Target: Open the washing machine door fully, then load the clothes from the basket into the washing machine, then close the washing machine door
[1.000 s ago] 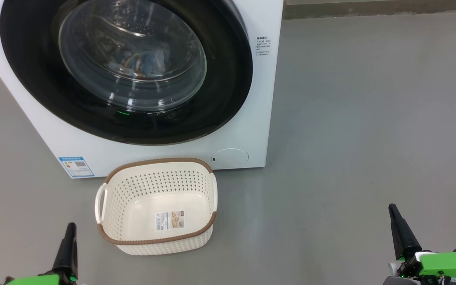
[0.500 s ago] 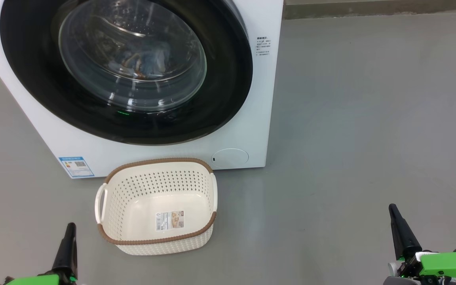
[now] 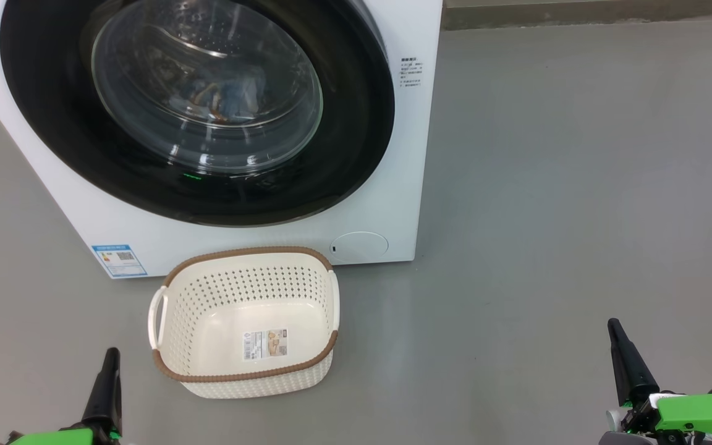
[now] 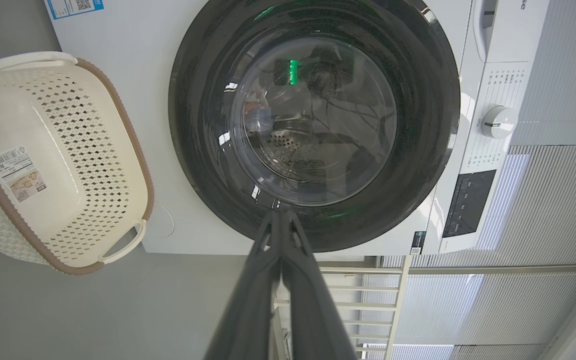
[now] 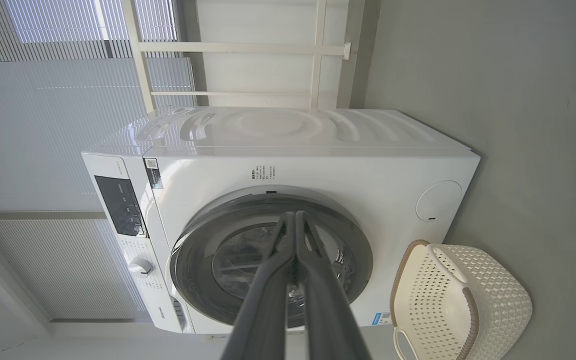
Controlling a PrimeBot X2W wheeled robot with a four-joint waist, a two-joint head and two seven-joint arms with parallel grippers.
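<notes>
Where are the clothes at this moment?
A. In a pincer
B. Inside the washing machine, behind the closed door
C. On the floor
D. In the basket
B: the clothes show through the glass of the shut washing machine door, and the basket holds just its label sticker.

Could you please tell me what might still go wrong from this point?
1. The washing machine door looks shut, but its latch cannot be seen; it might spring open.
2. The clothes lie close behind the glass, so fabric could be pinched at the seal; this cannot be told.
3. The empty basket stands near the shut left gripper; a sideways swing could knock it.
</notes>
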